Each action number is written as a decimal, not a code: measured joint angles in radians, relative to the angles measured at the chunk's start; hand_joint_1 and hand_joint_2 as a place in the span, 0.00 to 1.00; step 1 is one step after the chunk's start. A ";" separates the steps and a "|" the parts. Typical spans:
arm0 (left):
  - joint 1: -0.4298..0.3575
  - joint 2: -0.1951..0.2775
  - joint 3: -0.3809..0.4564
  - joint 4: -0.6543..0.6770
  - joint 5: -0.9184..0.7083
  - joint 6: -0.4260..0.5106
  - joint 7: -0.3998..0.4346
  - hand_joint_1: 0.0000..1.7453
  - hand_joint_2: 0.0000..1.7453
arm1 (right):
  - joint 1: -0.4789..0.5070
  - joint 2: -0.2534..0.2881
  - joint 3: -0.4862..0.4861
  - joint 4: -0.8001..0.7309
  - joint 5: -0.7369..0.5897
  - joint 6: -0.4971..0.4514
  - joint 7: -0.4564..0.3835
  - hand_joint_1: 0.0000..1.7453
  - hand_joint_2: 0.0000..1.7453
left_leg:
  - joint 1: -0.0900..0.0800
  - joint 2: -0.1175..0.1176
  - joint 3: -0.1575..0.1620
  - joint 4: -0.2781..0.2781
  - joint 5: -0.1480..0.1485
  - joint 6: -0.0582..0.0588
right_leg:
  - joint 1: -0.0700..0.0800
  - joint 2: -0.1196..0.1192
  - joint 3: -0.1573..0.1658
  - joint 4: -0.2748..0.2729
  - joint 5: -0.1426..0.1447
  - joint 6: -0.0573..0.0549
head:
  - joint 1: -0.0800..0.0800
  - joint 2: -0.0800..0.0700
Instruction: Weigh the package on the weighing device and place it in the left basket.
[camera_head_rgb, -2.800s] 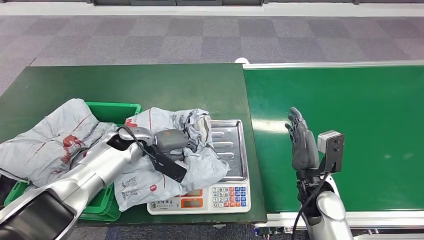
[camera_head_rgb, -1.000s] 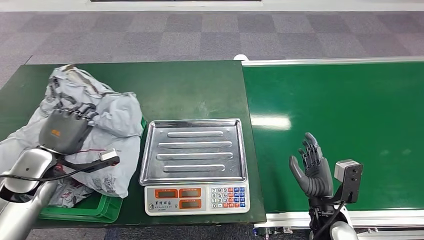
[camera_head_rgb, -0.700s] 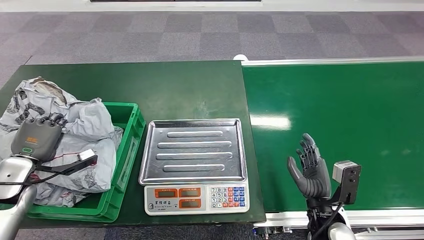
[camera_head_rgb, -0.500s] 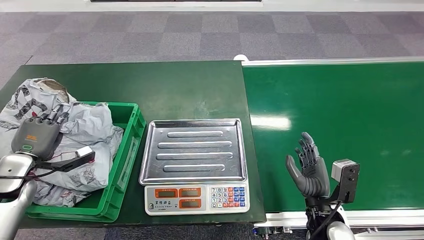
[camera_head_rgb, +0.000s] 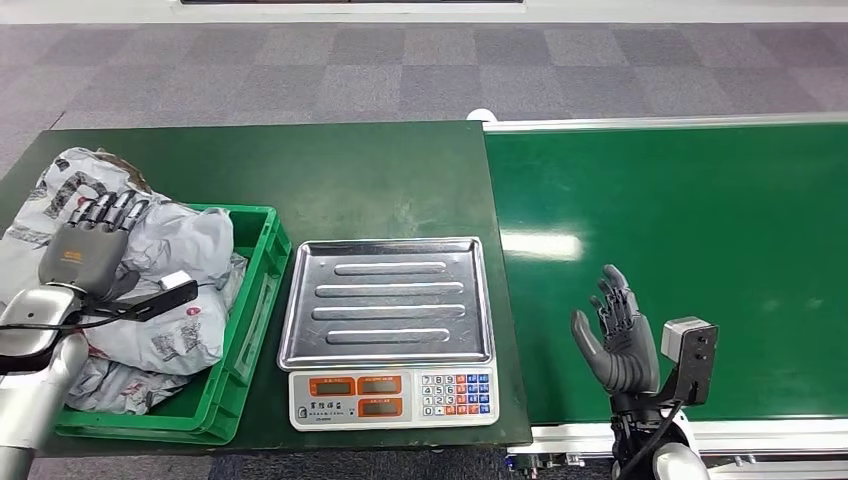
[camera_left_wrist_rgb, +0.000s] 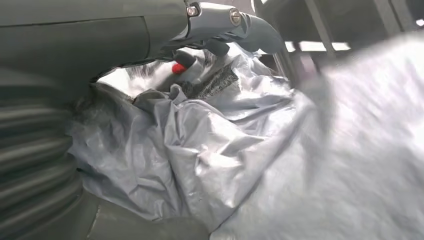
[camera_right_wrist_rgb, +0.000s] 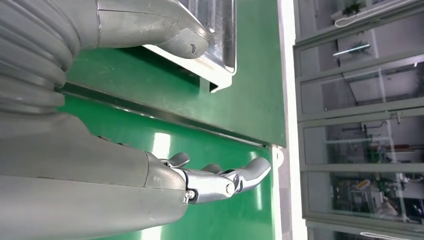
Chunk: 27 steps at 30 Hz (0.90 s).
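Left hand (camera_head_rgb: 88, 252) resting on grey package (camera_head_rgb: 165, 300), grip unclear, over left basket (camera_head_rgb: 252, 300). Right hand (camera_head_rgb: 618, 342) hovering open. Risk: package, piled high, sliding over rim onto worktop (camera_head_rgb: 330, 180).

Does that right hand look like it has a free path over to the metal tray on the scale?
Probably yes. The right hand is open and holds nothing over the green belt, and the scale's tray lies bare beside it with nothing between them.

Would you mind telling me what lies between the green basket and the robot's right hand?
In the head view, the weighing scale with its bare steel tray sits between the green basket and the right hand, followed by bare conveyor belt.
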 joint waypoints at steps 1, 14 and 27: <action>-0.013 -0.010 0.002 0.007 0.109 -0.031 -0.026 0.00 1.00 | 0.000 0.000 0.000 -0.001 0.001 -0.003 0.002 0.00 1.00 | 0.000 -0.001 0.000 0.000 0.000 0.000 | 0.000 0.000 0.000 0.000 0.000 0.000 | 0.000 0.000; 0.010 -0.143 0.050 -0.112 1.297 -0.467 -0.218 0.00 1.00 | -0.068 -0.002 0.037 0.054 -0.008 -0.008 0.011 0.00 0.00 | -0.001 0.001 -0.001 0.000 0.000 0.000 | -0.001 0.001 0.000 0.000 0.001 0.000 | 0.000 0.000; -0.011 -0.385 -0.094 -0.091 1.418 -0.438 -0.268 0.00 0.50 | -0.253 0.021 0.220 0.224 0.035 0.005 -0.002 0.00 0.50 | -0.001 -0.002 -0.001 0.001 0.002 0.001 | -0.001 -0.002 0.001 0.000 0.003 0.001 | 0.000 0.000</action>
